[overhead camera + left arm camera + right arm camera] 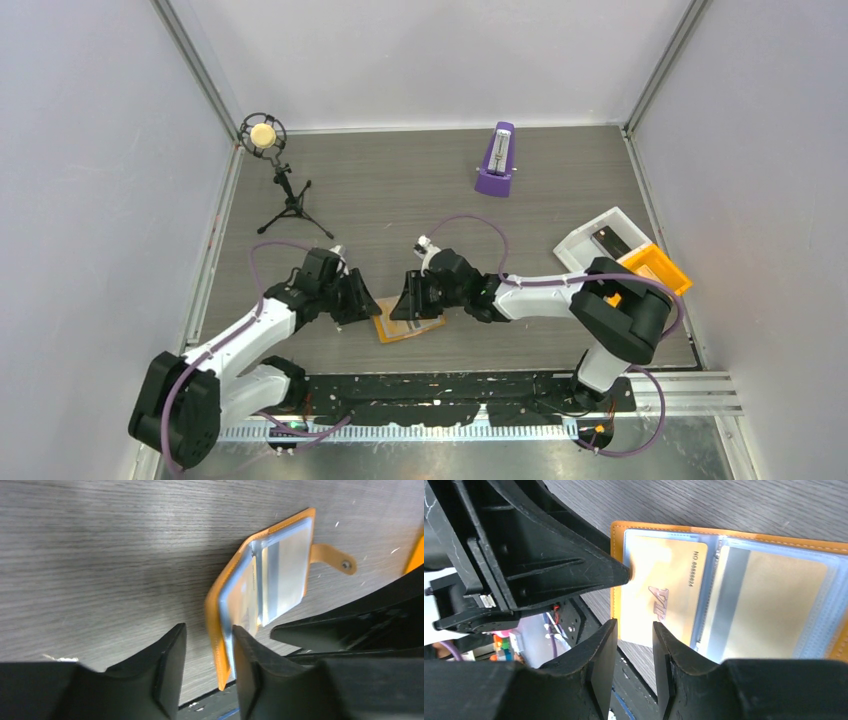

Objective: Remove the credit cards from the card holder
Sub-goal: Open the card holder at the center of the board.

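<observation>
Credit cards (664, 595), thin, stiff gold plastic in slick clear sleeves of the open orange folding card holder (214, 625), lay just ahead of the spread, empty right claw (635, 630) and left claw (210, 635), likely best pinched by an exposed edge.

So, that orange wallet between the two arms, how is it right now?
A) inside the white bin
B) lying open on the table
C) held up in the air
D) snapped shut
B: the wallet lies spread open on the table, with a gold card showing through one of its clear pockets.
</observation>
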`<state>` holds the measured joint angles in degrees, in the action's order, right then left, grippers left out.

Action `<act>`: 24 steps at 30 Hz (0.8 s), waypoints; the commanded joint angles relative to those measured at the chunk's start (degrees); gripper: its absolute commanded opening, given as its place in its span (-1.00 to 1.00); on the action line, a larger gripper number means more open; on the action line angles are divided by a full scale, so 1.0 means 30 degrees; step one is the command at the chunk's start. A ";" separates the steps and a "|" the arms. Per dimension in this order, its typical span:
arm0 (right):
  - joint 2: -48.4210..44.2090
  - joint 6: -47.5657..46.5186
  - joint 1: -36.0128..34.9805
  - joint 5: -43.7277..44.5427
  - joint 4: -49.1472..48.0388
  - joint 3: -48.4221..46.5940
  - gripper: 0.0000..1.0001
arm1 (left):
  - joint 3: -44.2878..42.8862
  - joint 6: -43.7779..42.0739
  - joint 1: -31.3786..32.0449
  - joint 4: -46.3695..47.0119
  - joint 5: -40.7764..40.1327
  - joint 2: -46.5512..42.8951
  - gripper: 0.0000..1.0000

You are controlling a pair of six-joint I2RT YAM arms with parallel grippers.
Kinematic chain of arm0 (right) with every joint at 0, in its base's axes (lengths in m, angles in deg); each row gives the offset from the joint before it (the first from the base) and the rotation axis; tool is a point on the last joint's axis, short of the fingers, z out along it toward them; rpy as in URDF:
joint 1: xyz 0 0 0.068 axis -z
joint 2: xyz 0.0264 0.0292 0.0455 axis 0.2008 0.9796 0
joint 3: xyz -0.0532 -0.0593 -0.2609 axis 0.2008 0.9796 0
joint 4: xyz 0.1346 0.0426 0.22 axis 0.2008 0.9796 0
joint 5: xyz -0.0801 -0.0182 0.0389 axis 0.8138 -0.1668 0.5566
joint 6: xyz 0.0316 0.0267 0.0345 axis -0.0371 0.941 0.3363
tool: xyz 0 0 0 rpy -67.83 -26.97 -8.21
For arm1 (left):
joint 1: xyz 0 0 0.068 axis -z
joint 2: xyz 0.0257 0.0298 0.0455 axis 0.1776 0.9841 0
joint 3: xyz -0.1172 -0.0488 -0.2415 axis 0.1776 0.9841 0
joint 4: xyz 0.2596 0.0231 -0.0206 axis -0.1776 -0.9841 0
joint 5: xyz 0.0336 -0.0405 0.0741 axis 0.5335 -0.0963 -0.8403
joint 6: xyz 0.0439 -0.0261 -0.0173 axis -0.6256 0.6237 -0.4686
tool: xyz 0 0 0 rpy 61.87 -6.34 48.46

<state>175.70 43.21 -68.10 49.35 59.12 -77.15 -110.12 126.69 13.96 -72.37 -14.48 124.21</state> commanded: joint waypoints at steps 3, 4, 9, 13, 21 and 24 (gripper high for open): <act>-0.1751 -0.1676 0.0538 0.1154 0.1823 -0.0545 -0.18 | -0.0148 -0.1218 -0.0122 0.1850 0.0923 0.1654 -0.55; -0.1852 -0.1745 0.0734 0.1091 0.1861 -0.0510 -0.17 | -0.0186 -0.1393 -0.0122 0.2189 0.1224 0.1940 -0.64; -0.2109 -0.1852 0.1609 0.0838 0.1688 0.0159 -0.19 | -0.0570 -0.1658 -0.0085 0.3833 0.2262 0.3557 -0.78; -0.2161 -0.2073 0.2173 0.0548 0.1604 0.0512 -0.23 | -0.1262 -0.1865 -0.0078 0.4295 0.2648 0.5261 -0.78; -0.1744 -0.1915 0.2255 0.0419 0.1629 0.0435 -0.30 | -0.2282 -0.2679 -0.0056 0.2342 0.1730 0.4977 -0.20; -0.1577 -0.1791 0.2257 0.0365 0.1599 0.0382 -0.31 | -0.3021 -0.3018 -0.0039 0.0685 0.1059 0.4150 -0.07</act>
<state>171.59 37.98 -61.23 50.88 65.32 -75.66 -114.95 120.44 13.96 -64.63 -8.36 140.69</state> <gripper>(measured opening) 0.351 0.430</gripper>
